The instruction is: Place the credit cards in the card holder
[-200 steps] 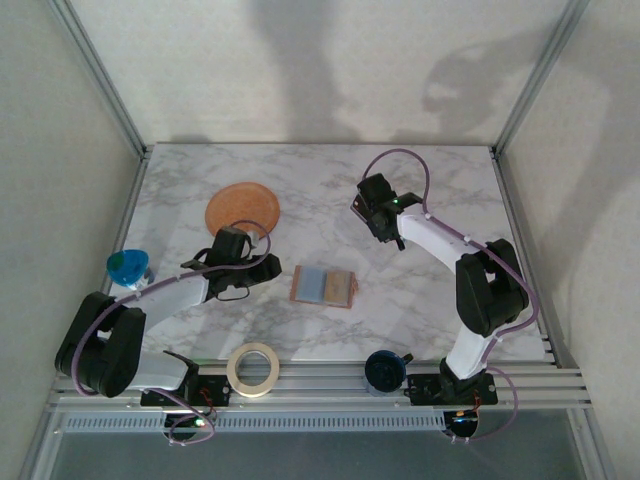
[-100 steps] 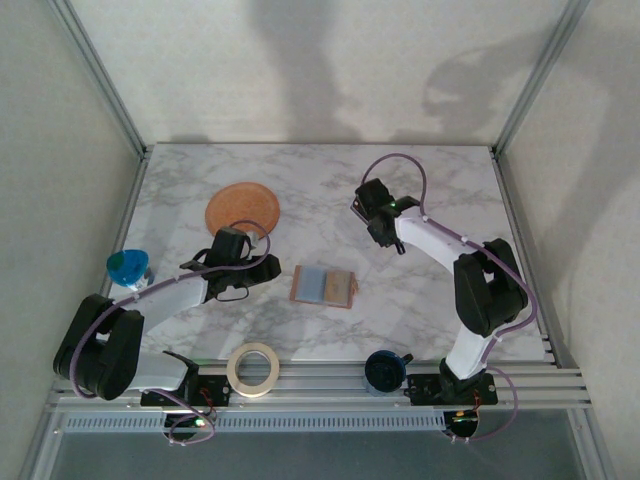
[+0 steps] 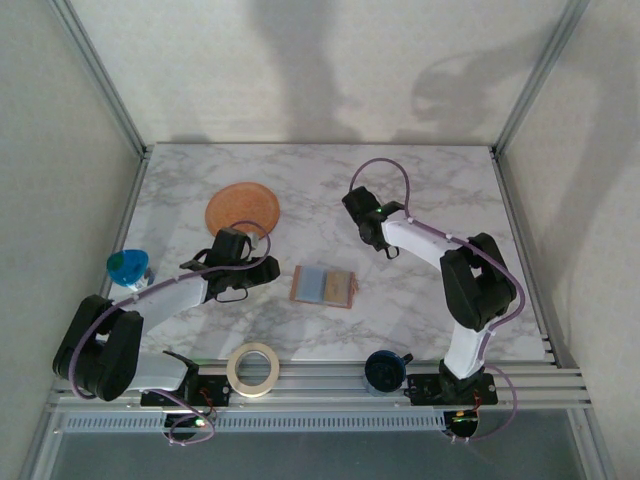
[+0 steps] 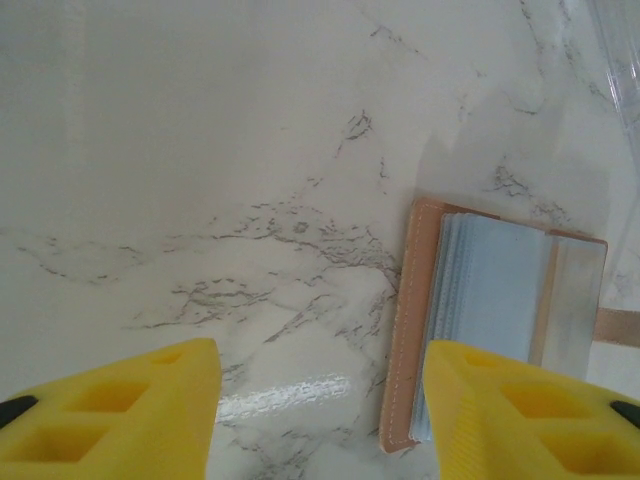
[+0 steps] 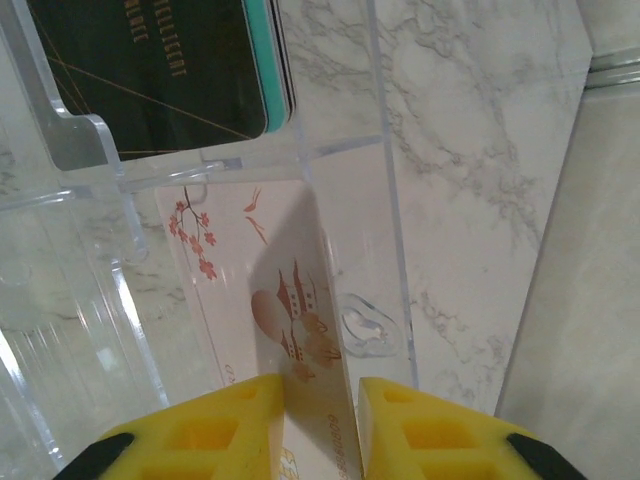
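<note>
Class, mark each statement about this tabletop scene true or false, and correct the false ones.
1. The right gripper pinches the whitish card between its fingers. True.
2. The left gripper grips the card holder. False: its fingers stand open with nothing between them.
3. A dark card and a teal card sit in a clear stand. True.
4. The card holder lies on the orange disc. False: it lies on the marble table, apart from the disc.
</note>
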